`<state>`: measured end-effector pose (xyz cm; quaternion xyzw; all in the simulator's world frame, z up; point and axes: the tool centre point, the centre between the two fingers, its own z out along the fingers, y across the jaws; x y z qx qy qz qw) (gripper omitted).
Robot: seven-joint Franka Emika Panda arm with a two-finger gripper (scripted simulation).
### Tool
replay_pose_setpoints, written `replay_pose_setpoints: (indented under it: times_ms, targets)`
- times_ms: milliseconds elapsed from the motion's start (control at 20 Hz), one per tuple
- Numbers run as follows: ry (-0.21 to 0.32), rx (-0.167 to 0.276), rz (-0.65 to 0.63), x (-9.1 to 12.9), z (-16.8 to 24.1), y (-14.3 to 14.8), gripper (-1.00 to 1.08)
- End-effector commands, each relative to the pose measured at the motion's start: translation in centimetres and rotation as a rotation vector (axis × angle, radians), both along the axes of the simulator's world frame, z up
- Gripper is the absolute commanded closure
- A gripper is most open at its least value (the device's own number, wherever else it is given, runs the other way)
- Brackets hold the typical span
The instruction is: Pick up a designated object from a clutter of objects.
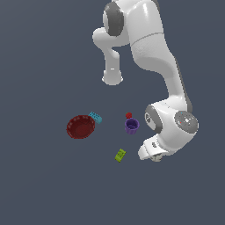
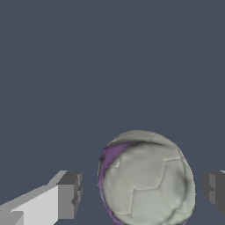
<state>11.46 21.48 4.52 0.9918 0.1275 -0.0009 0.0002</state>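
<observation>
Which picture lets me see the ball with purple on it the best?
The wrist view. The ball fills much of it, between the open gripper fingers. In the exterior view, the arm hides almost all of it.

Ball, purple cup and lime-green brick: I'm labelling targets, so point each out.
Ball (image 2: pixel 147 180): wrist view, centre of its grey panels.
Purple cup (image 1: pixel 132 126): exterior view, its rim.
Lime-green brick (image 1: pixel 120 154): exterior view, top face.

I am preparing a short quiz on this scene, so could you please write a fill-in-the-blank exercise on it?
1. In the wrist view, the ball lies between the two ____ of the gripper.
2. The ball's markings are ____.
3. The teal brick touches the rim of the dark red ____.
4. The tiny red piece lies beside the ____ cup.

Missing words: fingers; purple; bowl; purple
</observation>
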Motion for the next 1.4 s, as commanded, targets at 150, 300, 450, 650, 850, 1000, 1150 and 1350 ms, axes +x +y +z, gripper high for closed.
replay_pose_setpoints:
  times_ms: [150,300,450,650,850,1000,1150,1350]
  targets:
    - [-0.002,0.000,0.000,0.1,-0.9,0.1,-0.92]
    - [-0.002,0.000,0.000,0.2,-0.8,0.1,1.08]
    - [-0.002,0.000,0.000,0.2,-0.8,0.1,1.08]
    - [-0.002,0.000,0.000,0.2,-0.8,0.1,1.08]
    - [-0.001,0.000,0.000,0.1,-0.8,0.0,1.08]
    - [-0.001,0.000,0.000,-0.1,-0.6,-0.2,1.08]
    - [-0.001,0.000,0.000,-0.4,-0.2,-0.7,1.08]
    - [-0.001,0.000,0.000,-1.1,0.7,-1.6,1.08]
